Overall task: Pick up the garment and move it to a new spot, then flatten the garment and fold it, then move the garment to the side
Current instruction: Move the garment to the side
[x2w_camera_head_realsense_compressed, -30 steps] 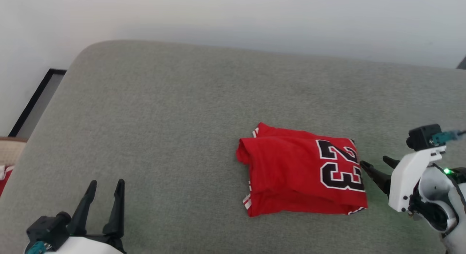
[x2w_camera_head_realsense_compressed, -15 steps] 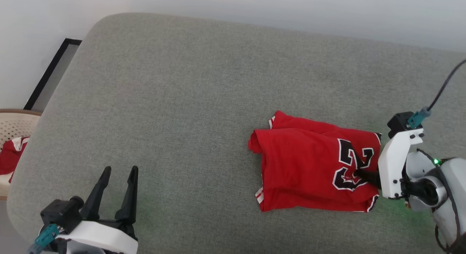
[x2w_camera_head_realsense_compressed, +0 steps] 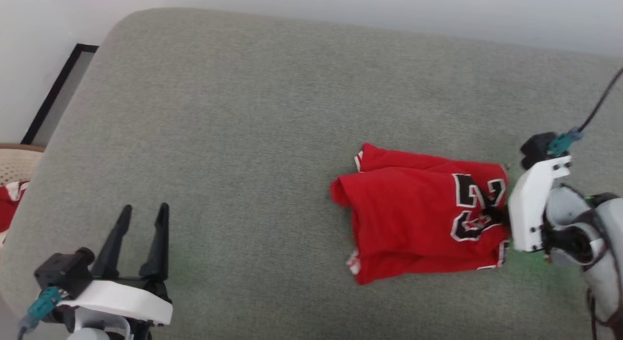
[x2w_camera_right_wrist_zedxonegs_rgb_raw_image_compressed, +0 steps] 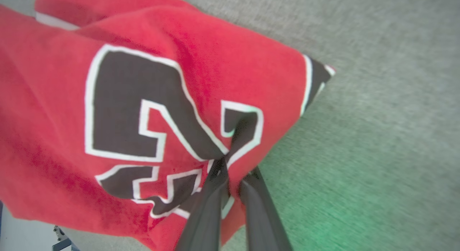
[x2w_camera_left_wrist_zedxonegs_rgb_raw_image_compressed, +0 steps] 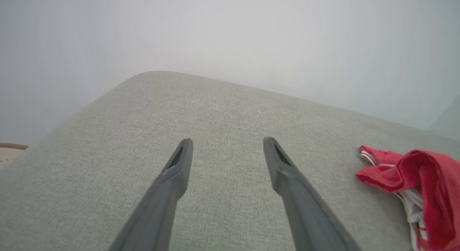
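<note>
The garment [x2w_camera_head_realsense_compressed: 418,218] lies folded in a loose red bundle towards four o'clock on the grey cushion [x2w_camera_head_realsense_compressed: 233,116], with a black number on top. It looks light and limp, and likely to spill open if lifted by one layer, so I'd pinch through every layer at an edge. At its three o'clock edge the right gripper [x2w_camera_right_wrist_zedxonegs_rgb_raw_image_compressed: 233,170] is clenched on the fabric by the numeral. Off at nine o'clock the left gripper [x2w_camera_head_realsense_compressed: 142,211] hangs with its fingers spread, holding nothing.

Grey-green fabric cushion [x2w_camera_head_realsense_compressed: 243,111], folded red garment [x2w_camera_head_realsense_compressed: 413,218] on its right part.
</note>
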You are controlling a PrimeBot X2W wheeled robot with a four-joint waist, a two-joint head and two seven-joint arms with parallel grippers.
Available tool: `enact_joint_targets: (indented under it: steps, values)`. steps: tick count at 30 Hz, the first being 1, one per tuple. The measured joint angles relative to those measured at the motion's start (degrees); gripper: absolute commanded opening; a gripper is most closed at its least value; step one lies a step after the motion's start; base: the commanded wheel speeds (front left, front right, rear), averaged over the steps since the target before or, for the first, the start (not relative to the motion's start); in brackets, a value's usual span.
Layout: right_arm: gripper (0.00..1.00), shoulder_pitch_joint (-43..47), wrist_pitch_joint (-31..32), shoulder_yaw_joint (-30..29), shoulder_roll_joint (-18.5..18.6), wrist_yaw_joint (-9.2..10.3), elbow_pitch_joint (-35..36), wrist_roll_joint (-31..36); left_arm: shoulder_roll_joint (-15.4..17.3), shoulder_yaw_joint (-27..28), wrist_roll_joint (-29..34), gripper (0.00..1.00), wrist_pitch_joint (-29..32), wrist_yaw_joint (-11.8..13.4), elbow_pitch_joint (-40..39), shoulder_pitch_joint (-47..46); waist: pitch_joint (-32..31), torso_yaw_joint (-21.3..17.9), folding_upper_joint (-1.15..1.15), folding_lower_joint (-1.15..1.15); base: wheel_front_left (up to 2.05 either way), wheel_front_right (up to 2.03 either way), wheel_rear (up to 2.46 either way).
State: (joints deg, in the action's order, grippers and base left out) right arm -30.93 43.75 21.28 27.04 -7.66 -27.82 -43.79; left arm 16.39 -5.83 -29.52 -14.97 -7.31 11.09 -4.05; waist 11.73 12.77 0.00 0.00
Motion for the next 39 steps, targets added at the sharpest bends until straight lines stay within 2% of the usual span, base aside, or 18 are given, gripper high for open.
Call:
enact_joint_targets:
  steps: [7, 15, 23, 31, 39]
  values:
    - [0.0, -0.29, -0.64, -2.3, 4.0, 0.02, 2.29, 1.1, 0.1, 0.88, 1.29, 1.0, 0.0, 0.0, -2.11, -0.58, 0.05, -3.16, 0.0, 0.0, 0.0, 0.0, 0.0]
    - [0.0, -1.56, -0.91, -5.15, 7.8, 0.02, 4.33, 3.32, 2.49, -1.9, 1.35, 1.0, 0.0, 0.0, -3.09, -3.57, 0.87, -8.56, 0.0, 0.0, 0.0, 0.0, 0.0]
    - [0.0, -4.18, -1.96, -8.88, 10.04, 0.15, 5.32, 6.21, 4.39, -4.45, 1.54, 1.0, 0.0, 0.0, -4.38, -6.76, 2.36, -14.47, 0.0, 0.0, 0.0, 0.0, 0.0]
    - [0.0, -6.76, -7.28, -10.55, 12.11, 0.15, 4.49, 9.22, 5.97, -6.99, 1.79, 1.0, 0.0, 0.0, -5.04, -10.03, 5.21, -19.88, 0.0, 0.0, 0.0, 0.0, 0.0]
    - [0.0, -10.84, -14.95, -12.26, 13.27, 0.15, -0.99, 13.6, 7.77, -9.54, 1.79, 1.0, 0.0, 0.0, -5.44, -13.74, 8.97, -24.33, 0.0, 0.0, 0.0, 0.0, 0.0]
